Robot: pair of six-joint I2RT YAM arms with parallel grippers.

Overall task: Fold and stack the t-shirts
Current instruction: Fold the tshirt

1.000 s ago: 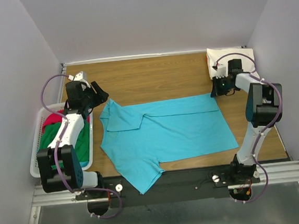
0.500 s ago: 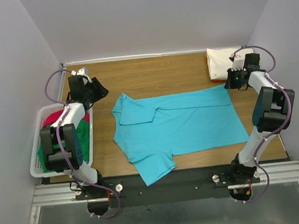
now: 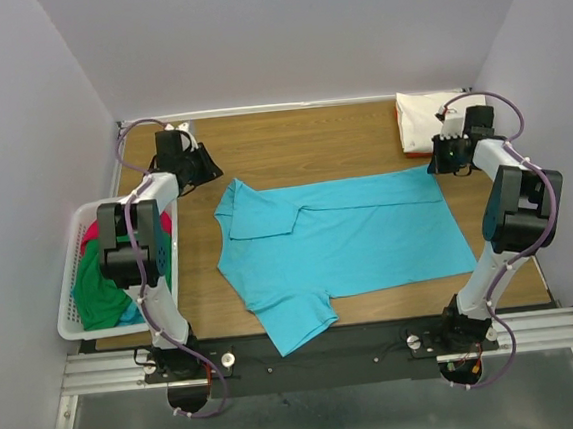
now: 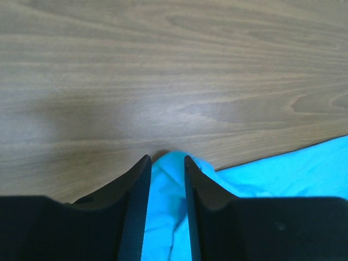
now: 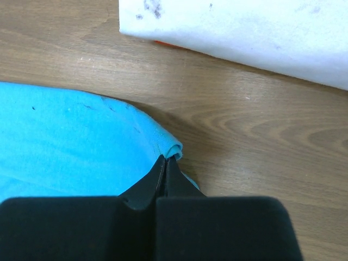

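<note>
A turquoise t-shirt (image 3: 358,233) lies spread flat across the middle of the table, collar to the left. My right gripper (image 3: 434,167) is shut on its back right corner; the right wrist view shows the jaws (image 5: 166,159) closed on the rolled hem of the shirt (image 5: 65,141). My left gripper (image 3: 205,167) is at the shirt's back left corner. Its fingers (image 4: 166,157) stand apart with the turquoise cloth (image 4: 163,206) just beyond them. A folded cream-white t-shirt (image 3: 421,117) lies at the back right, also in the right wrist view (image 5: 244,27).
A white lattice basket (image 3: 69,314) at the left edge holds a red t-shirt (image 3: 97,231) and a green t-shirt (image 3: 97,281). An orange sliver (image 5: 168,44) shows under the cream-white shirt. Walls close in on three sides.
The turquoise shirt was pulled right and back a second ago and has lain still since. My left gripper has shifted back and right. My right gripper has barely moved.
</note>
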